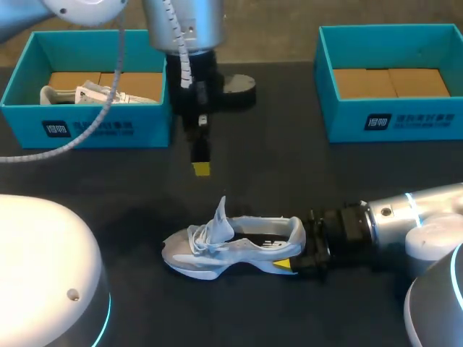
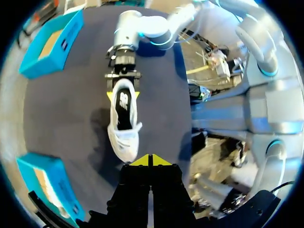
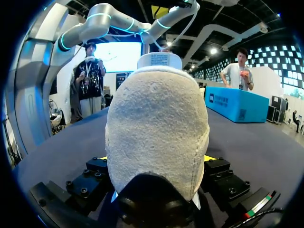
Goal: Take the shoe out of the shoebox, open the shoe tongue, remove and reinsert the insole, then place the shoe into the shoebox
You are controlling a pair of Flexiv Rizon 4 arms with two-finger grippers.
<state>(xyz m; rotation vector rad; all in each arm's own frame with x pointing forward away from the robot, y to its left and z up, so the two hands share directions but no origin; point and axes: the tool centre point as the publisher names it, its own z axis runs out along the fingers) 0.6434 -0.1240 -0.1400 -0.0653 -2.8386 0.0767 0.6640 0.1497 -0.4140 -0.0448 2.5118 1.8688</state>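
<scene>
Shoe: It is set on its sole on the desk, out of its box.
Right gripper: It is closed on the heel of the shoe, with one yellow tip on each side.
Left gripper: It is hung above the desk, near the toe end of the shoe. Its two yellow tips are pressed together and nothing is held.
Tongue: It is stood up at the front of the shoe's mouth, so it looks opened already.
Insole: A dark one is seen lying flat inside the shoe.
Step in hand: The taking out of the insole is judged to be next.
How it is done well: The left gripper should be opened a little first. It should then be brought down into the shoe's mouth at the heel end. Only the edge of the insole should be pinched, and it should be lifted slowly. The heel should be held tight so the shoe is not dragged. The laces should not be caught.
Empty shoebox: It is well apart from the shoe, off past the heel end.
</scene>
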